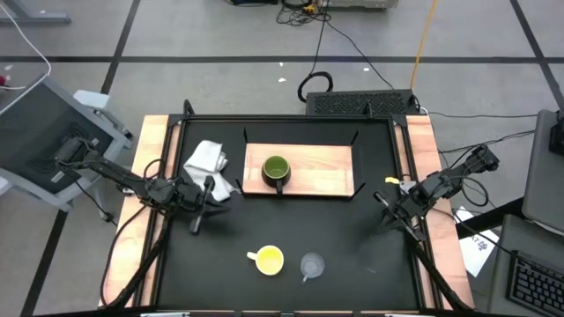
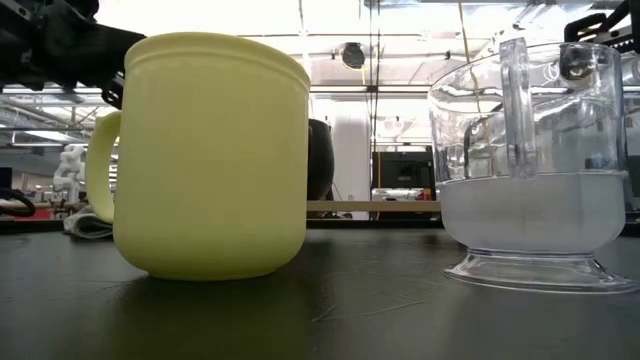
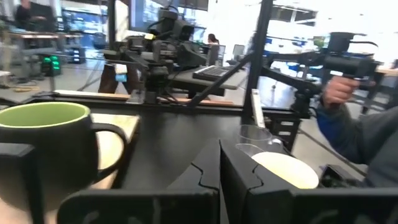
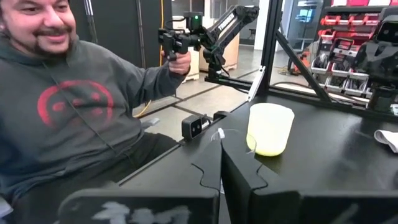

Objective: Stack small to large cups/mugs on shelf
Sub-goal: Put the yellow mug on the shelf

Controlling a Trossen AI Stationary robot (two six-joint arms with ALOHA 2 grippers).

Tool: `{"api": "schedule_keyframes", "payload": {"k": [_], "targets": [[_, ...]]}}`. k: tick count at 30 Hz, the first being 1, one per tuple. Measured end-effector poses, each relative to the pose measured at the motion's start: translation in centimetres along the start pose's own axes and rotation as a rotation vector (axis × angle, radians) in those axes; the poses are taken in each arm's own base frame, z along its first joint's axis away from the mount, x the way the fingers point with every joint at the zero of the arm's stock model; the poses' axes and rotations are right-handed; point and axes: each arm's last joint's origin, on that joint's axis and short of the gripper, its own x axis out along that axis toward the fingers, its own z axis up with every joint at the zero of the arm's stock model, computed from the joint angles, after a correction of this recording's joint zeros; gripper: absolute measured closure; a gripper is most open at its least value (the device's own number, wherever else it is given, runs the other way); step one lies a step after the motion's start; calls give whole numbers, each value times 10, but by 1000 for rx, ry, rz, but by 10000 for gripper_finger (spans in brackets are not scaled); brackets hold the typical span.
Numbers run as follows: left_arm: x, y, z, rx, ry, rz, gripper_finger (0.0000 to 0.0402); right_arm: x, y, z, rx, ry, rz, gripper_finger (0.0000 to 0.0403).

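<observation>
Left claw (image 1: 196, 214) (shut) beside shelf's (image 1: 322, 169) green mug (image 1: 276, 171).

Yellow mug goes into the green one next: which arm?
Left, probably. The left pincer sits nearer the yellow mug and green mug on the shelf; the right pincer is farther off.

The high view looks straight down on the whole table (image 1: 352, 255) and both arms. The low view sits at tabletop height, very close to the yellow mug (image 2: 210, 155) and glass cup (image 2: 535, 165), facing the shelf (image 2: 372, 207). Each wrist view looks level past its own fingers across the table; both catch the yellow mug.
</observation>
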Motion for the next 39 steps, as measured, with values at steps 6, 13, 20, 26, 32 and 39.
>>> {"api": "schedule_keyframes", "payload": {"k": [6, 13, 20, 26, 32, 39], "targets": [[6, -3, 12, -2, 10, -25, 395, 0, 0, 0, -7, 2, -3, 403], [23, -10, 37, -19, 68, -21, 385, 0, 0, -1, -8, 2, -3, 403], [55, -26, 47, -28, 206, -43, 331, 0, 0, -1, -11, 1, -3, 403], [86, -43, 49, -24, 370, -51, 296, 0, 0, -1, -11, 2, -4, 403], [110, -52, 56, -97, 499, -5, 284, 0, 0, -1, -11, 1, -4, 403], [122, -55, 56, -21, 722, 18, 284, 0, 0, -1, -15, 1, -4, 403]]}}
